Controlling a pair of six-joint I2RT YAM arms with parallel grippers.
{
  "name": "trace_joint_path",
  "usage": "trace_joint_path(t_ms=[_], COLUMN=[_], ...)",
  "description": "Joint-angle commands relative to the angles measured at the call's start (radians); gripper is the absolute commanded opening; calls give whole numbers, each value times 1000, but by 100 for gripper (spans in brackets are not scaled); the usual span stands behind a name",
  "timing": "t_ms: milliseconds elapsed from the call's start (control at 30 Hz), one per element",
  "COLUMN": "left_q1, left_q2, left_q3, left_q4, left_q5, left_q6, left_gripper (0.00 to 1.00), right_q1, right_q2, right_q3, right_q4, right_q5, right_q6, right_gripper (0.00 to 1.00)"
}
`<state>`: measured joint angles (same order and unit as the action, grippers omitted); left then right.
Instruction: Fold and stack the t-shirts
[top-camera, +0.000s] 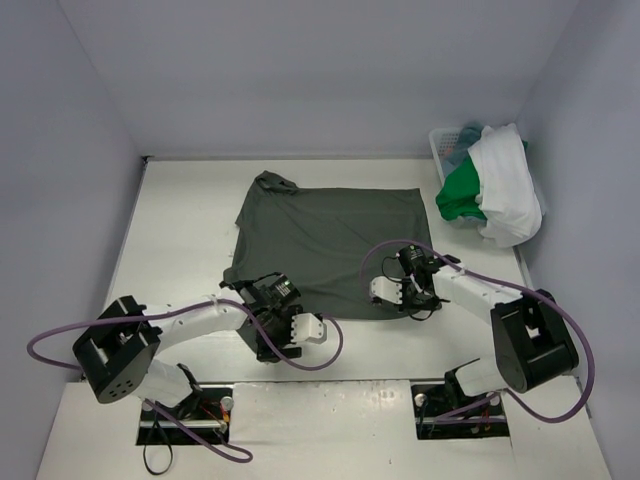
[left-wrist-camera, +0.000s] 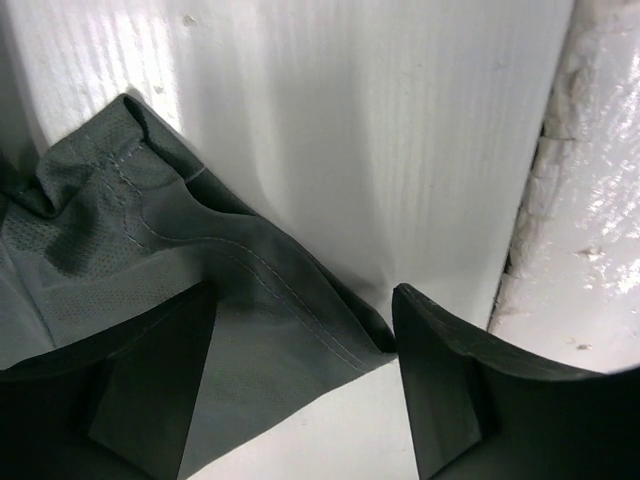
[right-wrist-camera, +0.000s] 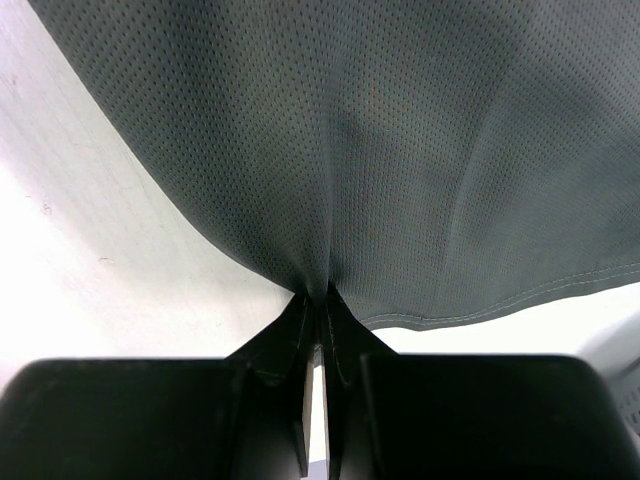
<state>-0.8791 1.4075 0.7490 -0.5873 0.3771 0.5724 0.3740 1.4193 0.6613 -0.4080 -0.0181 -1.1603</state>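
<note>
Four shirts were in the room, as far as I could make out. One, the dark grey-green shirt, lay spread nearly flat in the middle of the table, with a sleeve bunched up at its far left corner. The other three were heaped in and over the basket at the far right corner. A white shirt sat on top and spilled over the rim. A bright green shirt hung out just beside it, and a scrap of the teal-blue shirt showed at the back.

Both arms reached to the near edge of the spread shirt. The left gripper sat low at the near left corner, its jaws standing wide apart. The stitched hem corner lay between the fingers and held nothing of them that I could see; whether either finger touched the cloth, I could not tell. The right gripper was at the near right edge, jaws pinched tight on a fold of the grey-green cloth. The fabric drew into creases that ran down to the pinch, with bare table showing on either side.
</note>
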Motion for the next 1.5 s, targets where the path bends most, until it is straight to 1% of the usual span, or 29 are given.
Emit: trace_joint_path(t_ms=[0, 33, 133, 300, 333, 367, 467, 500, 567, 667, 767, 833, 1067, 1233, 1467], left_q1=[-11, -12, -12, -14, -14, -15, -18, -20, -20, -18, -15, -11, 20, 68, 133], left_q2=[27, 33, 67, 126, 130, 133, 143, 145, 143, 107, 55, 13, -73, -107, -105], left_q3=[7, 7, 29, 58, 61, 62, 67, 70, 76, 75, 76, 95, 199, 246, 273], left_q4=[26, 26, 7, -25, -25, -28, -37, -37, -49, -69, -94, -115, -227, -253, -247], left_q5=[-20, -21, -30, -44, -43, -44, -53, -56, -63, -67, -107, -136, -156, -165, -165], left_q6=[-2, 0, -5, -11, -11, -11, -16, -20, -26, -26, -23, -16, -14, -8, 23], left_gripper=[64, 56, 44, 43, 41, 31, 17, 9, 0, 0, 0, 0, 0, 0, 0], right_q1=[5, 5, 5, 5, 5, 3, 3, 3, 2, -3, -7, -12, -24, -29, -32], right_q2=[-16, -16, -16, -13, -10, -13, -14, -13, -8, -10, -25, -37, -109, -148, -169], right_q3=[20, 20, 21, 29, 31, 29, 34, 34, 37, 37, 43, 47, 66, 63, 54], right_q4=[-31, -29, -31, -29, -31, -31, -31, -31, -29, -31, -29, -29, -34, -43, -51], right_q5=[15, 15, 15, 15, 15, 15, 15, 15, 15, 7, -11, -16, -26, -31, -16], right_q6=[5, 5, 5, 5, 4, 2, 2, 2, 2, 7, 17, 19, 17, 5, -35], right_gripper=[0, 0, 0, 0, 0, 0, 0, 0, 0, 0, 0, 0, 0, 0, 0])
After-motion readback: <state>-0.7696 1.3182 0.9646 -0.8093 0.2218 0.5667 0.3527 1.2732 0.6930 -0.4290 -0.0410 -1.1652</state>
